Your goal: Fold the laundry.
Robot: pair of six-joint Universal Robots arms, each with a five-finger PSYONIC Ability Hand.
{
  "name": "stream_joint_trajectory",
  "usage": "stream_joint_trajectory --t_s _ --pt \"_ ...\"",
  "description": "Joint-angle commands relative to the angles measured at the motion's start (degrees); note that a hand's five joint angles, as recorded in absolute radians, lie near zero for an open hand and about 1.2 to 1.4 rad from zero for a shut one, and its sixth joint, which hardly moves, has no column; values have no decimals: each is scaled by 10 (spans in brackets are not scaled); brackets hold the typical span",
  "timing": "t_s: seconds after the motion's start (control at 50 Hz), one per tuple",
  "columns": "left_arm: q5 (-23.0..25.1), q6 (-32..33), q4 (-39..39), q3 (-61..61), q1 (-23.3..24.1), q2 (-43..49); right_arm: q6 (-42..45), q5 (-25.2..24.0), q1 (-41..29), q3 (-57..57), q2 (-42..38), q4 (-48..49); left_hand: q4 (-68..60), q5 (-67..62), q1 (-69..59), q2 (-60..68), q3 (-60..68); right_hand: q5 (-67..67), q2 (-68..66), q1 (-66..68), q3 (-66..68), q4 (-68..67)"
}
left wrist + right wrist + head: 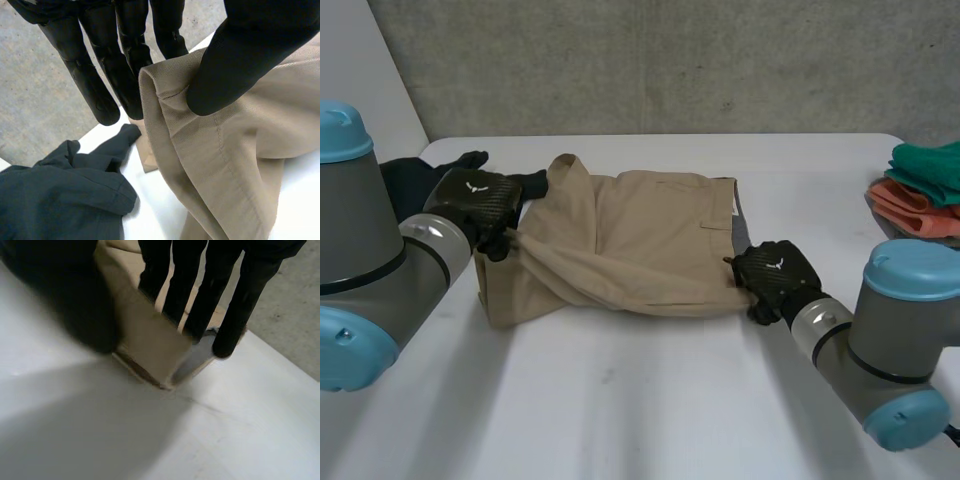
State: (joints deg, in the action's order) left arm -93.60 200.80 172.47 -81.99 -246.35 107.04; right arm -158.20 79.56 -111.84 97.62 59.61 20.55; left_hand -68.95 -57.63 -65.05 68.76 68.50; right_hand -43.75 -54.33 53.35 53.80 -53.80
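Here, left hand (478, 200): closed in a pinch, its thumb (235, 60) pressing a seamed edge of the trousers (630, 235) against the straight fingers (100, 85) behind the cloth.
Right hand (775, 272): also pinching, with a corner of the trousers (150, 345) caught between the thumb on one side and the straight fingers (210, 300) on the other; the corner's tip is at the table just below the fingertips.
Trousers: tan, lying between the two hands, with a rolled band of cloth slung from the left hand's grip across to the right hand's corner; the rest is spread flat beyond that band.
Dark cloth (60, 200): crumpled on the table just beside the left hand, past its fingertips, apart from the trousers.
Pile (925, 185): green cloth on orange cloth, well apart from the right hand, on its outer side.
Table (620, 400): white, bare under both wrists.
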Motion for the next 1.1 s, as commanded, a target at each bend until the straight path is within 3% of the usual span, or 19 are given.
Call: stream_joint_trajectory --t_s 0.02,0.12,0.28,0.34,0.44,0.46,0.5,0.52,0.56,0.7,0.78,0.98,1.1 --pt "12 -16 -37 -32 0 -15 3 8 3 -7 4 12 -111 -124 -149 112 115 -263 -257 266 262 -262" --pt "30 -17 -93 -98 3 -55 61 -3 11 18 72 -58 -111 -124 -149 112 115 -263 -257 266 262 -262" --pt "42 9 -147 -204 26 -103 290 9 83 55 150 -340 -111 -124 -149 112 115 -263 -257 266 262 -262" --pt "42 14 -146 -222 38 -104 319 13 97 60 158 -358 -111 -124 -149 112 115 -263 -257 266 262 -262" --pt "40 13 -129 -219 49 -99 293 -3 97 60 161 -330 -111 -124 -149 112 115 -263 -257 266 262 -262" --pt "40 13 -123 -215 49 -99 284 -5 96 59 161 -327 -66 -79 -105 68 70 -263 -257 266 262 -262" --pt "44 13 -113 -206 47 -98 267 -12 94 59 162 -320 149 136 110 -147 -144 -263 -257 266 262 -262" --pt "48 12 -101 -196 43 -98 252 -18 92 59 162 -314 396 383 358 -395 -392 -263 -257 266 262 -262" --pt "55 14 -86 -186 40 -98 237 -24 89 60 163 -312 589 576 551 -588 -585 -263 -257 266 262 -262" --pt "111 17 20 -115 9 -53 213 -34 80 66 163 -286 583 569 544 -581 -578 -263 -257 266 262 -262" --pt "146 19 62 -55 -11 13 212 -33 79 71 162 -274 487 474 448 -485 -482 -263 -257 266 262 -262" --pt "227 52 54 152 -46 219 209 -32 77 72 155 -252 276 263 238 -275 -272 -263 -257 266 262 -262" --pt "257 71 53 231 -50 301 207 -31 77 73 145 -246 241 228 202 -239 -236 -263 -257 266 262 -262"
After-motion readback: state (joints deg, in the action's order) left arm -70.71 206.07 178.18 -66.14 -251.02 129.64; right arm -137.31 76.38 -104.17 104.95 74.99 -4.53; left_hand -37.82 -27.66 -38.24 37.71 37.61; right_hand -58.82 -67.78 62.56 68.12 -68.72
